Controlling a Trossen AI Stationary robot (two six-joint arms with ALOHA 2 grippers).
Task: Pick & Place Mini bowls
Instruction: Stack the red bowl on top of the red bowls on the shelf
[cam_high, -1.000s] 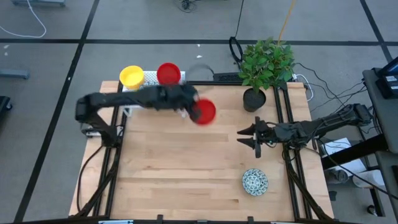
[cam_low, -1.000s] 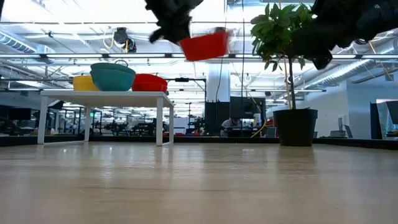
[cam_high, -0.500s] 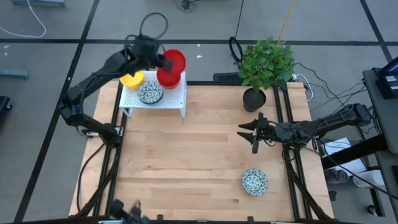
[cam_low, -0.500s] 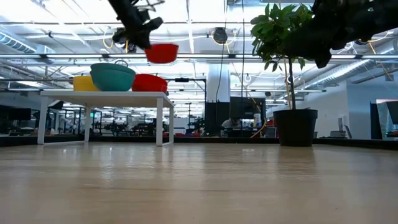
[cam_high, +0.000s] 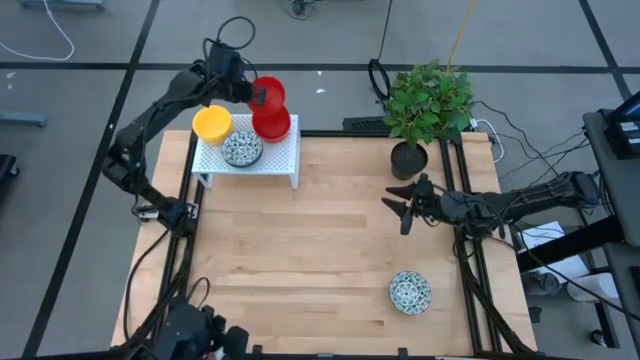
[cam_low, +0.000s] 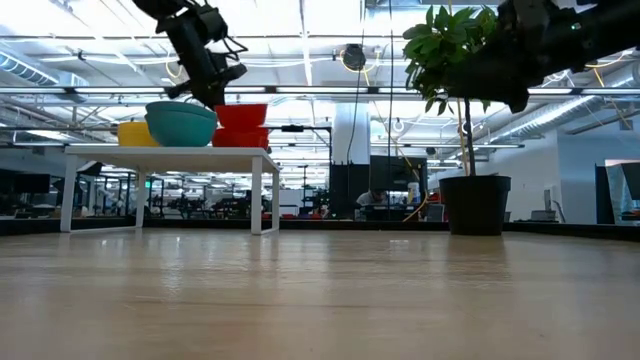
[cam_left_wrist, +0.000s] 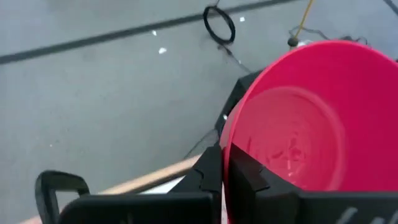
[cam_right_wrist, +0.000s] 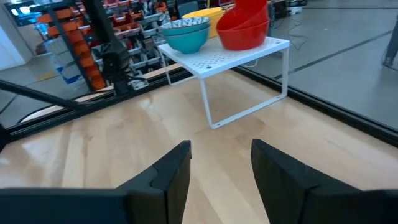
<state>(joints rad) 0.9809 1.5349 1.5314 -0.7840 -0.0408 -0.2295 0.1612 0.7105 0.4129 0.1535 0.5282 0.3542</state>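
On the tabletop (cam_high: 300, 260) the rack (cam_high: 270, 160) stands at about eleven o'clock, the plant pot (cam_high: 408, 160) at about one o'clock. Four bowls sit on the rack — one (cam_high: 212, 123) at its outer back corner, a nested pair in front toward the middle, one (cam_high: 271, 123) at the back beside them. A further bowl (cam_high: 269, 93) is tilted over that last one, the left gripper (cam_high: 252, 95) clamped on its rim. A lone bowl (cam_high: 410, 291) lies at five o'clock. The right gripper (cam_high: 403, 208) hangs at three o'clock, fingers (cam_right_wrist: 168, 168) apart, between pot and lone bowl.
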